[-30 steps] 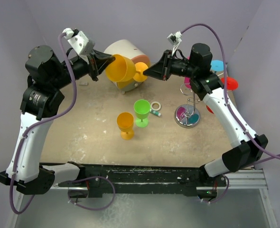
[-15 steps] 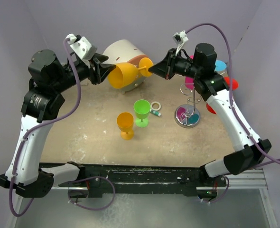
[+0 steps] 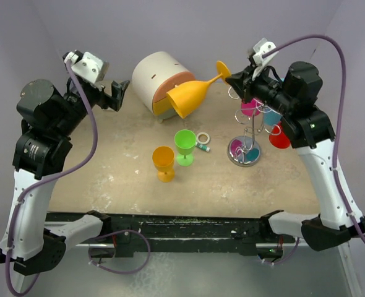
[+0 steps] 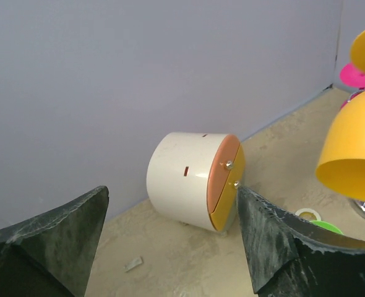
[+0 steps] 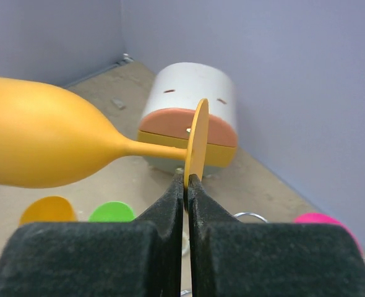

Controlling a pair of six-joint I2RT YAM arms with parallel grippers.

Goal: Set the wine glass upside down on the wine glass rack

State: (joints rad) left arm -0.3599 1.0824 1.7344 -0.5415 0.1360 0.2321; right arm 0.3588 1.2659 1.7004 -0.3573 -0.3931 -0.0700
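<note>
A yellow-orange wine glass [image 3: 188, 98] hangs in the air, tilted with its bowl down to the left. My right gripper [image 3: 235, 79] is shut on the rim of its foot disc [image 5: 198, 136], and the stem and bowl [image 5: 40, 142] stretch to the left. The wine glass rack [image 3: 252, 127] stands just right of the glass on its shiny disc base [image 3: 244, 153], with pink, blue and red glasses hanging from its arms. My left gripper [image 3: 116, 93] is open and holds nothing, well left of the bowl [image 4: 352, 142]. Its fingers [image 4: 77, 223] frame the white drum.
A white drum-shaped container [image 3: 158, 77] with an orange and yellow face lies at the back. A green glass [image 3: 184, 143] and an orange glass [image 3: 163, 159] stand upright mid-table. A tape roll [image 3: 203, 137] and a small tube [image 3: 202, 147] lie beside them. Purple walls close in behind.
My left gripper opened, let go of the bowl and drew back to the left. My right arm swung the glass up and to the right, toward the rack.
</note>
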